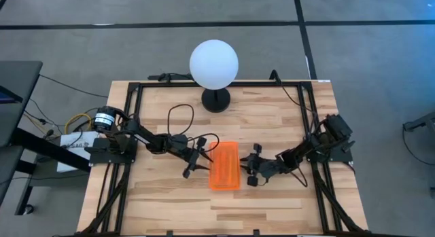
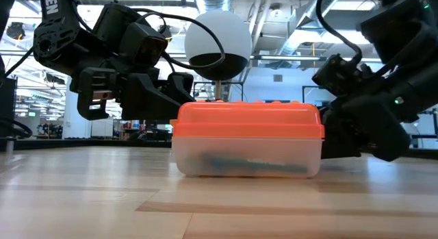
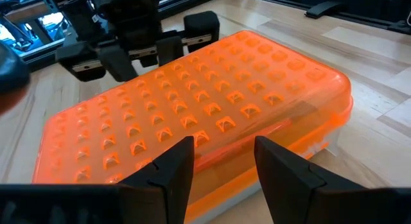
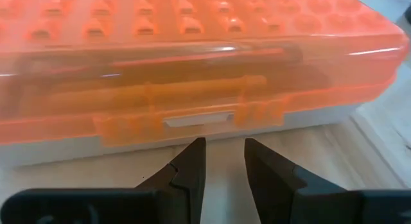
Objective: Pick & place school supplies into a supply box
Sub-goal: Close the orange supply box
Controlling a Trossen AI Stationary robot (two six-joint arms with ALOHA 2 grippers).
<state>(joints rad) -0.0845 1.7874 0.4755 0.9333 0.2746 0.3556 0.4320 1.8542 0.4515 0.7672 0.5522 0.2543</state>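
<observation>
The left gripper (image 1: 195, 160), a pair of dark, matte, wedge-shaped plastic fingers (image 3: 168, 176), sits just beside the left long side of the supply box with its jaws spread apart and nothing between them; in the left wrist view the two fingertips frame the near edge of the lid without closing on it. The right gripper (image 1: 252, 166), built the same way, faces the opposite long side, its blunt black fingers (image 4: 186, 171) parted with a narrow gap and empty, pointed at the latch and stopping just short of it above bare wood. The supply box (image 1: 225, 165), a small rectangular case with rounded corners, lies near the middle of the pale, fine-grained wooden table (image 1: 272, 203), between the two grippers, with its lid closed. Its lid is bright translucent orange plastic, covered in a regular grid of small raised studs, and an orange hinged clasp with a pale tab hangs over the seam on the right arm's side. The lower body is cloudy clear plastic; through it the low view shows blurred, dark bluish long shapes, the school supplies (image 2: 246, 162) lying along the bottom, too indistinct to tell apart. Behind the box a smooth white globe lamp (image 1: 213, 62) stands on a round black base at the table's far edge.
</observation>
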